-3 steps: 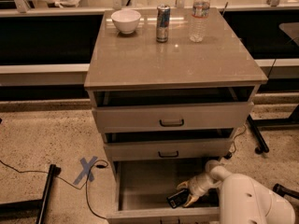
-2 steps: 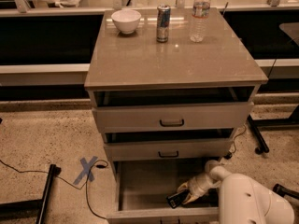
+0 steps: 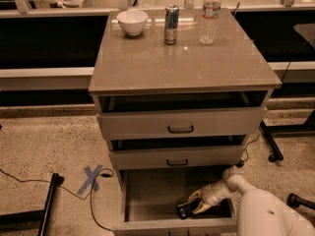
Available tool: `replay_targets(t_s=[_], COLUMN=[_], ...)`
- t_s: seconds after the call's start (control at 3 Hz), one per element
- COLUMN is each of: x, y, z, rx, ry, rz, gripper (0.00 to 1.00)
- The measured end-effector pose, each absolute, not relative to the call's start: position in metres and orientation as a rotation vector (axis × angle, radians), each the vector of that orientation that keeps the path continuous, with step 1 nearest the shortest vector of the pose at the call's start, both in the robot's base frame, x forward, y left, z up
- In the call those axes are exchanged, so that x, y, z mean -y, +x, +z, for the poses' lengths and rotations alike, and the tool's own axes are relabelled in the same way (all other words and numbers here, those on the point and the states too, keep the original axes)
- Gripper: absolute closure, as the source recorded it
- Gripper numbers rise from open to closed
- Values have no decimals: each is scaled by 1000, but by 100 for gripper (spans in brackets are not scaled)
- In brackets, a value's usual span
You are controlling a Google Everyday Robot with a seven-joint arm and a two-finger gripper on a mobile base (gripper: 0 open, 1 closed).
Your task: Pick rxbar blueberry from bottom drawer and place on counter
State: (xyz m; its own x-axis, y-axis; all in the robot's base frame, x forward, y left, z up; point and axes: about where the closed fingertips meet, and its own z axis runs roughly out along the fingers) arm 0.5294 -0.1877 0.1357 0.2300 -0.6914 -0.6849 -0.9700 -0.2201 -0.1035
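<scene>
The bottom drawer (image 3: 147, 193) stands pulled open, its flat grey floor showing. The rxbar blueberry (image 3: 184, 209), a small dark wrapper, lies on the drawer floor near the front right. My gripper (image 3: 197, 203) reaches down into the drawer from the right, its pale fingers (image 3: 202, 208) straddling the right end of the bar. The white arm (image 3: 261, 215) fills the lower right corner. The counter (image 3: 182, 58) is the glossy grey-brown top of the cabinet.
On the counter's far edge stand a white bowl (image 3: 132, 22), a slim can (image 3: 171, 17) and a water bottle (image 3: 209, 14). The two upper drawers (image 3: 180, 123) are slightly open. A blue tape cross (image 3: 91, 177) and cables lie on the floor at left.
</scene>
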Motion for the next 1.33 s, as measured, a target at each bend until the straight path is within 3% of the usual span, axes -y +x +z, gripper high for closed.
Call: replay_targets(t_s=[0.67,1.33], x=[203,247], y=[544,522], z=[250,385], rx=[-1373,-1384], ry=[-1628,-1550], rz=[733,615], gripper=[100,100])
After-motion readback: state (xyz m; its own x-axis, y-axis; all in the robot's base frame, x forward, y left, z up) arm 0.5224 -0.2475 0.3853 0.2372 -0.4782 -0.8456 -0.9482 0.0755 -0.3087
